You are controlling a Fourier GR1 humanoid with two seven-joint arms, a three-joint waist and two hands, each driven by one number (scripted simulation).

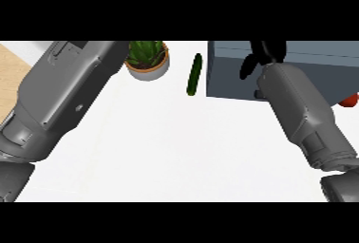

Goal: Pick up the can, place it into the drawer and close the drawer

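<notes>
The drawer unit (308,71), a grey-blue box, stands at the counter's back right. My right forearm reaches up over its front face. My right hand (265,51) lies black against the box's top, thumb splayed to the left, fingers straight, nothing visible in it. No can shows plainly. A small red thing (351,100) peeks out at the right edge, beside the box; what it is I cannot tell. My left forearm (60,95) runs up the left side and its hand is cut off by the view's top edge.
A potted green plant (147,59) stands at the back, left of centre. A dark green cucumber (194,74) lies upright between the plant and the box. The white counter (175,152) spreads across the middle; a wooden strip (8,71) shows at far left.
</notes>
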